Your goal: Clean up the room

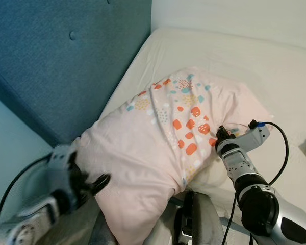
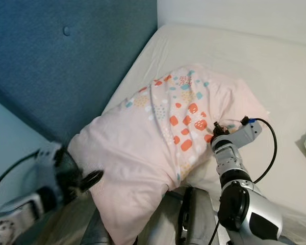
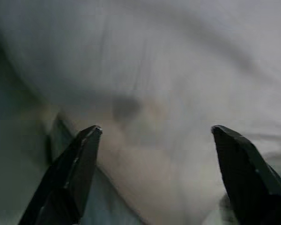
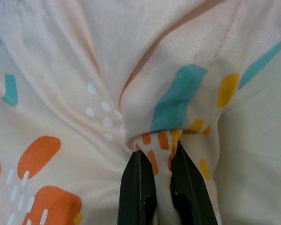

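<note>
My right gripper [image 4: 161,157] reaches forward, pinching a fold of the pillow [image 1: 163,148], while my left gripper [image 3: 154,136], fingers spread wide and empty, faces its near corner.

Both eye views looked steeply down from the head at the pillow [image 1: 163,148] on the bed [image 1: 255,66], with the blue headboard [image 1: 66,56] at their left; they shared nearly the whole scene, slightly offset. The right wrist camera sat very close against the pillow's printed fabric. The left wrist view, blurred, seemingly faced pale cloth from nearby.
</note>
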Robot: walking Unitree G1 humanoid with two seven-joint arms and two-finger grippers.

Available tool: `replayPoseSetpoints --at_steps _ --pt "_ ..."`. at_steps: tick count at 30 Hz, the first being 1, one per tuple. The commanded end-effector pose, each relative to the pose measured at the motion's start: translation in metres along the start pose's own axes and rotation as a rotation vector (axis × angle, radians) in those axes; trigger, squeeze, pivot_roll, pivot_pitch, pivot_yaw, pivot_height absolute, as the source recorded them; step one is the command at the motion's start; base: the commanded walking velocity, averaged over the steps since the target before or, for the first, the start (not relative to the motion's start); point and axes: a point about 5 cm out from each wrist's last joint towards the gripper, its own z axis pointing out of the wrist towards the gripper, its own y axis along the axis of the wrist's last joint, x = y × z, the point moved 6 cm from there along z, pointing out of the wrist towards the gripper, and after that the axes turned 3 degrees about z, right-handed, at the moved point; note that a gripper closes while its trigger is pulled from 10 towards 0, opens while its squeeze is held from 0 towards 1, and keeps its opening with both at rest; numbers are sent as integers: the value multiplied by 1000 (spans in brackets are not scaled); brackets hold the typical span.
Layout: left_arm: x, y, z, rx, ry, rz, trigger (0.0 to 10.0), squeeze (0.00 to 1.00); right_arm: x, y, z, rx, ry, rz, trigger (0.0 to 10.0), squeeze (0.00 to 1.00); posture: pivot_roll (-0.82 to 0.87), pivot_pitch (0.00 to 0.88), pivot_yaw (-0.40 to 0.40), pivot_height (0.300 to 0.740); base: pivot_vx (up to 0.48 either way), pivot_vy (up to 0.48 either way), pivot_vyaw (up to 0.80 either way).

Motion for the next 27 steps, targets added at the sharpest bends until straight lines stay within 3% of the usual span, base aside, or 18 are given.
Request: replayPoseSetpoints --at_steps 1,3,4,6,9,12,14,16,18,20,26,27 --pt "7 -9 -5 25 7 -72 10000 1000 -18 -14 -5 38 -50 17 0 0 199 374 -2 610 0 0 0" --pt "39 -16 -13 -19 64 -307 10000 1000 -18 -13 -4 38 -47 18 0 0 187 381 -23 610 0 0 0" --pt "39 -16 -13 -19 64 -307 10000 1000 -18 -13 -4 38 -47 18 0 0 187 381 -23 610 0 0 0" --pt "57 -22 -12 -102 108 -459 10000 1000 -18 -11 -4 36 -45 19 0 0 178 386 -27 610 0 0 0" --pt "57 -23 -9 -146 99 -508 10000 1000 -18 -10 -4 34 -44 22 0 0 164 389 -37 610 0 0 0" --pt "48 -22 2 -214 47 -593 10000 1000 -18 -8 -4 31 -44 22 0 0 149 393 -47 610 0 0 0" --pt "32 -33 19 -185 15 -557 10000 1000 -17 -7 -4 29 -41 24 0 0 139 394 -51 610 0 0 0" --pt "27 -38 26 -163 7 -544 10000 1000 -17 -7 -3 29 -38 27 0 0 139 394 -51 610 0 0 0" --pt "27 -38 26 -163 7 -544 10000 1000 -17 -7 -3 29 -38 27 0 0 139 394 -51 610 0 0 0" --pt "22 -35 40 -228 -6 -602 10000 1000 -15 -8 -3 30 -32 34 0 0 109 394 -52 610 0 0 0" --pt "16 -30 48 -258 -34 -637 10000 1000 -15 -9 -3 33 -27 35 0 0 108 392 -51 610 0 0 0" --pt "-13 -26 68 -264 -116 -669 10000 1000 -15 -9 -4 34 -24 36 0 0 109 393 -49 610 0 0 0"
